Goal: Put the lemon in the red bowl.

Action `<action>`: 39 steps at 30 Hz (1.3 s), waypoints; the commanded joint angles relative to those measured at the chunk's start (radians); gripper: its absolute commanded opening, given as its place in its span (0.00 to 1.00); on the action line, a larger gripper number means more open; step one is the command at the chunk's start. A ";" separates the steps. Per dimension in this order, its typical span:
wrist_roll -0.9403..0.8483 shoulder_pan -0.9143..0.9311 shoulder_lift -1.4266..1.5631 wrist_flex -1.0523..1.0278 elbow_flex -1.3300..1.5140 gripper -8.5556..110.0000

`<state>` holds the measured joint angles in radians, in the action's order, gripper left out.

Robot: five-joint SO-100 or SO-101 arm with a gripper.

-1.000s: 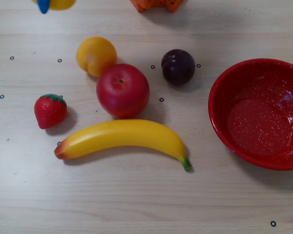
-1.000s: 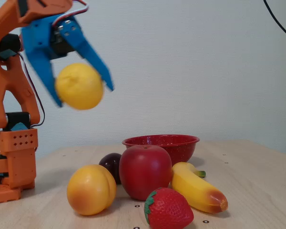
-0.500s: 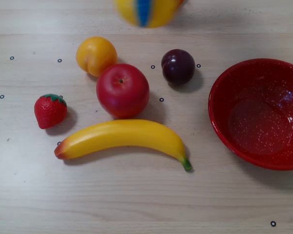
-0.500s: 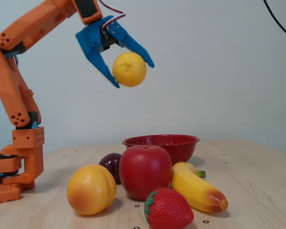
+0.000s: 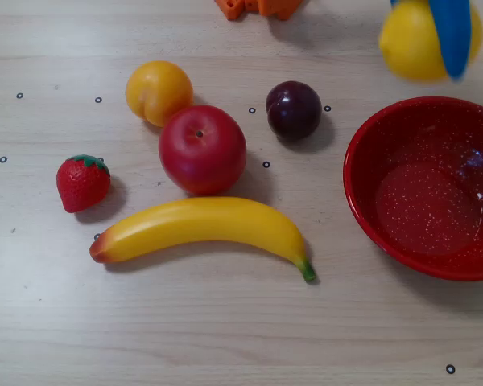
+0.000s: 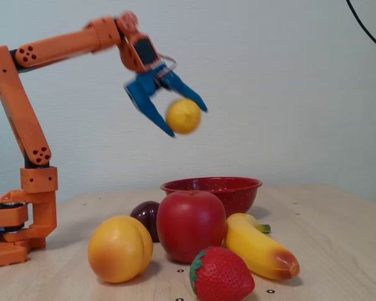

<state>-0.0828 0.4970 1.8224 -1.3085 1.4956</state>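
The yellow lemon [image 5: 414, 42] [image 6: 183, 116] hangs in the air, held between the blue fingers of my gripper [image 5: 443, 36] [image 6: 185, 119], which is shut on it. In the overhead view it sits near the top right, just beyond the far rim of the red bowl [image 5: 427, 186]. In the fixed view the lemon is well above the red bowl [image 6: 211, 187], a little left of its middle. The bowl stands empty on the table.
On the table lie a red apple [image 5: 202, 149], a banana [image 5: 203, 228], a strawberry [image 5: 83, 182], a dark plum [image 5: 293, 110] and a yellow-orange round fruit [image 5: 158, 92]. The orange arm base [image 6: 15, 219] stands at the left in the fixed view.
The arm has stretched out and carried the lemon rightward in the overhead view, from the top centre to just beyond the bowl's far rim. The fruits on the table have not moved.
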 commanded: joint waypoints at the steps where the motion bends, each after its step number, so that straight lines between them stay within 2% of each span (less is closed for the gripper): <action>1: 0.089 0.029 0.026 0.126 0.025 0.07; 9: 0.210 0.044 -0.083 0.495 0.189 0.07; 13: 0.259 0.060 -0.144 0.615 0.233 0.07; 16: 0.258 0.061 -0.186 0.666 0.252 0.16; 18: 0.238 0.061 -0.210 0.661 0.253 0.31; 19: 0.232 0.063 -0.219 0.652 0.252 0.35; 27: 0.202 0.055 -0.249 0.586 0.193 0.47; 31: 0.166 0.040 -0.236 0.500 0.095 0.41; 39: 0.146 -0.031 -0.143 0.293 -0.087 0.11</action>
<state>0.0813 0.5246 1.5463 -1.0017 1.5186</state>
